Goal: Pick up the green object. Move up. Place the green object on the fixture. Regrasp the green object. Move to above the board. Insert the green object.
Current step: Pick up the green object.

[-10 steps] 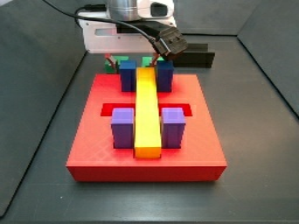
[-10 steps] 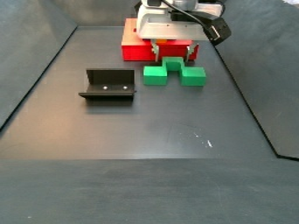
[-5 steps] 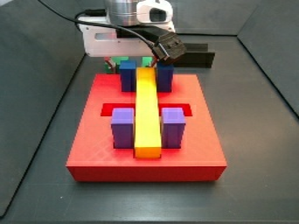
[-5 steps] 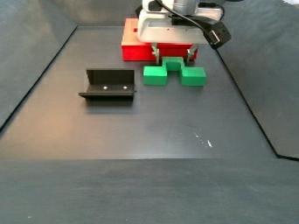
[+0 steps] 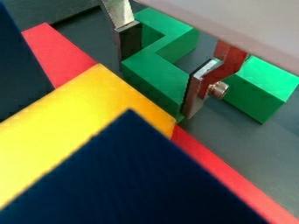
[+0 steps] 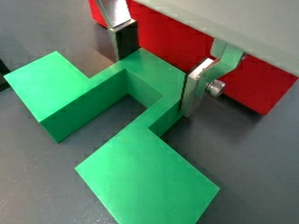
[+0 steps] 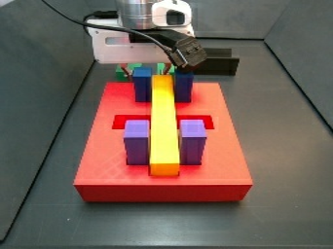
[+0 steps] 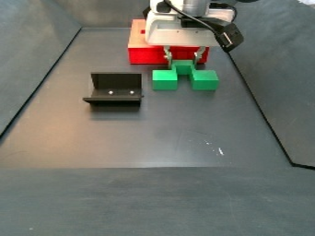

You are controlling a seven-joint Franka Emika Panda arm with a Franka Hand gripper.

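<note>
Near the top centre of a side view, the open claw [image 8: 182, 63] straddles what seems the green object's [image 8: 182, 77] middle block, so the pick-up step now calls for closing.

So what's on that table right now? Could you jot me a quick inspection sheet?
Surface: dark floor, bare in front.
Green object: on the floor beside the board.
Fixture: stands apart, nothing in it.
Board: carries blue blocks, purple blocks and a yellow bar.
Clutter: nothing seen.
Gripper: low over the green object, fingers astride its centre block; jaws look not yet closed.
Cables: black cable on the arm.
Surroundings: dark walls.
</note>
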